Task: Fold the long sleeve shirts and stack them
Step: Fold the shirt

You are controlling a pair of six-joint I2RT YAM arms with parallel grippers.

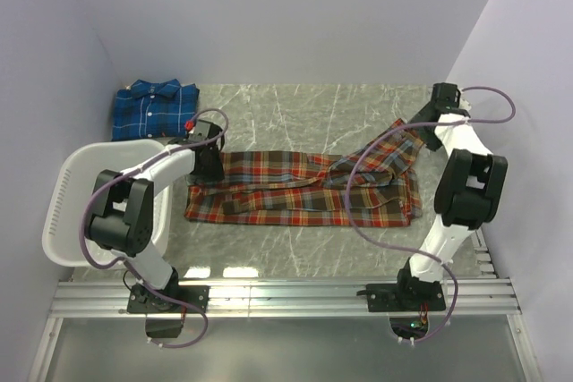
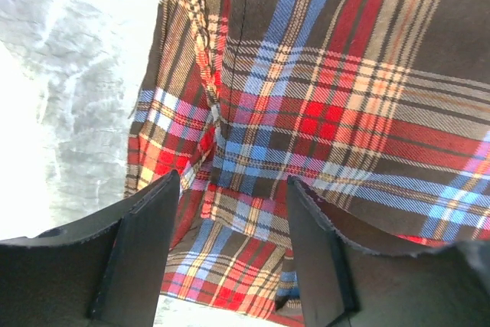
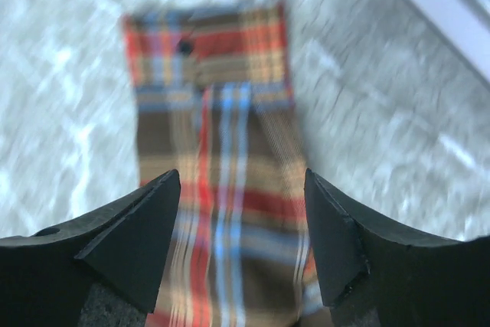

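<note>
Sprawling across the middle of the marble table [image 1: 295, 109], the red-orange plaid shirt [image 1: 295, 190] lies flat and rumpled, its body running left to right and one sleeve [image 1: 394, 145] angling off toward the far right. The left gripper [image 1: 210, 167] hangs over the shirt's left end; from its wrist the two black fingers [image 2: 138, 243] stand apart, released, with plaid cloth and a stitched seam showing in the gap between them and bare table off to the left. The right gripper [image 1: 421, 131] is over the sleeve at the far right. Its wrist view is blurred, but its fingers [image 3: 138, 235] are spread with the sleeve [image 3: 214, 151] passing between them, the cuff [image 3: 207, 59] and its dark button [image 3: 184, 47] lying on the table beyond. The blue plaid shirt [image 1: 154, 109] sits folded in the far left corner, collar showing. A white slotted basket [image 1: 67, 185] stands at the near left, beside the left arm.
</note>
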